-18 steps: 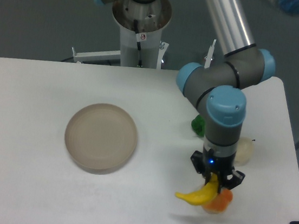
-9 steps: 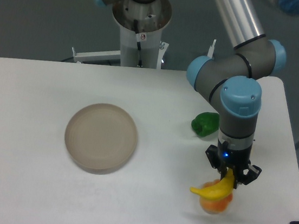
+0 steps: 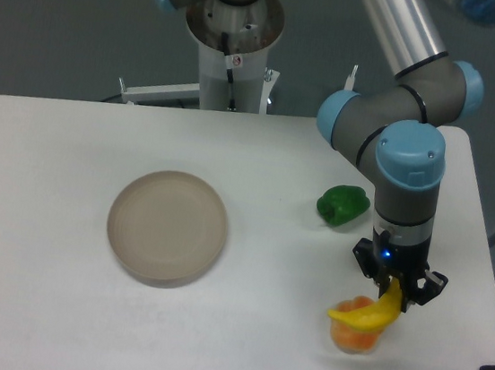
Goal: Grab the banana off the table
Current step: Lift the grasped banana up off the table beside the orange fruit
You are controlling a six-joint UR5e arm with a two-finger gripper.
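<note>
A slim, curved, bright yellow banana [image 3: 367,313] hangs above the white table [image 3: 52,305] at the front right. My gripper [image 3: 394,291] points down at a slight tilt and is shut on the banana's right end. The banana's free end points left and overlaps a lumpy orange fruit [image 3: 354,335] that sits on the table beneath it.
A round beige plate [image 3: 167,227] lies left of centre. A green pepper [image 3: 343,205] sits just behind and left of the gripper. The table's right edge and rounded back corner are close to the arm. The robot's base stands at the back.
The arm has carried the banana to the right by a small step each frame. A pale object seen behind the arm a second ago no longer shows.
</note>
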